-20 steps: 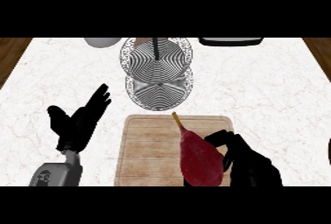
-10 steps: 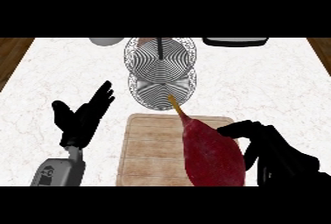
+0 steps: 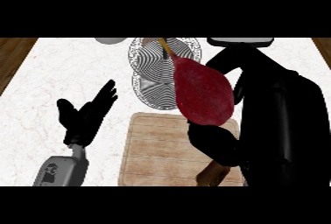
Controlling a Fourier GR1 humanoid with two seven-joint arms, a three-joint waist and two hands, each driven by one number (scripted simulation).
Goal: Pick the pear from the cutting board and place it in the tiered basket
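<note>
A dark red pear with a tan stem hangs high above the counter, close to the view, with my right hand shut on it from the right and below. It overlaps the near tier of the wire tiered basket, which stands at the counter's back centre. The wooden cutting board lies under the pear. My left hand rests open at the left, fingers up, apart from everything.
A grey bowl-like object and a dark pan or appliance sit at the counter's back edge. White marble counter top stretches to the left, with wooden floor beyond both sides.
My right hand has lifted the pear off the cutting board, up and toward the tiered basket, so the hand looms much larger. The left hand has barely moved.
</note>
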